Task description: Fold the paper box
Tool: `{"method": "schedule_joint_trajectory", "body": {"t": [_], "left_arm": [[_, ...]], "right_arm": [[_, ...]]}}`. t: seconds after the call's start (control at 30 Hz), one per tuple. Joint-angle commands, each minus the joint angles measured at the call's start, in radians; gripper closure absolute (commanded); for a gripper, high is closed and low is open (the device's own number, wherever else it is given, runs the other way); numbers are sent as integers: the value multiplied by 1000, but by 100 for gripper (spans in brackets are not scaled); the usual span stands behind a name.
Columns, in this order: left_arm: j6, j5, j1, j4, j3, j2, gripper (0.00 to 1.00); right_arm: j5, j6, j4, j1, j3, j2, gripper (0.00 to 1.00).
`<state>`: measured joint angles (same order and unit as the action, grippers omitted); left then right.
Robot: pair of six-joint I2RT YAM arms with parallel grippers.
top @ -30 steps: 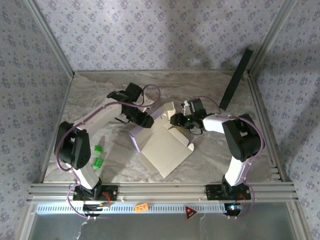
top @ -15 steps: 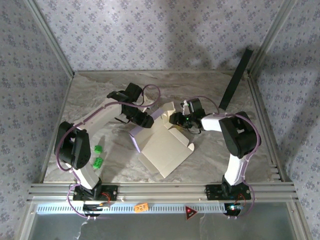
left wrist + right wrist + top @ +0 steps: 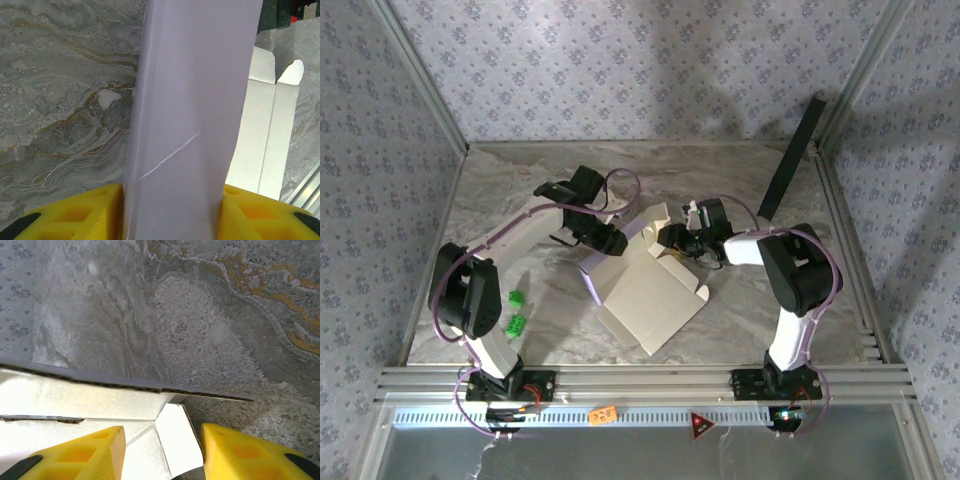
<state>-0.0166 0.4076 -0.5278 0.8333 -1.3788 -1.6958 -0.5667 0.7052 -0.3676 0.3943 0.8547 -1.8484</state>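
Note:
The paper box (image 3: 650, 295) lies half folded on the marble table, its beige inside facing up and a lavender wall raised along its left edge. My left gripper (image 3: 610, 243) is part open around that lavender wall (image 3: 190, 100), which spans the whole gap between the yellow fingers (image 3: 75, 212). My right gripper (image 3: 670, 238) hangs over the box's far corner. In the right wrist view a small beige flap (image 3: 177, 440) lies between the parted fingers (image 3: 240, 452), its edge against the right one, and the gripper (image 3: 162, 450) is open.
A long black panel (image 3: 790, 160) leans in the back right corner. Two small green blocks (image 3: 517, 298) (image 3: 516, 323) lie by the left arm's base. Patterned walls close in three sides, and a metal rail (image 3: 640, 380) runs along the near edge.
The right arm's elbow has swung a little left and its jaws have narrowed slightly over the flap. The left gripper and the box have not moved.

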Motion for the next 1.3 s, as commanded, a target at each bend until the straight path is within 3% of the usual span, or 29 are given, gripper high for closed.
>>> {"method": "schedule_joint_trajectory", "body": {"t": [0.0,0.43,0.77,1.27], "left_arm": [[14,28,6,-3,0,38,53],[34,15,7,-9,1,31,53],[42,10,7,-8,0,30,53],[46,11,5,-6,0,33,53]], "right_arm": [[-48,60,-88,-4,-21,31,56],[-75,183,-233,60,-59,23,56],[-47,211,-241,103,-75,8,56],[23,204,-108,113,-42,-77,79]]}}
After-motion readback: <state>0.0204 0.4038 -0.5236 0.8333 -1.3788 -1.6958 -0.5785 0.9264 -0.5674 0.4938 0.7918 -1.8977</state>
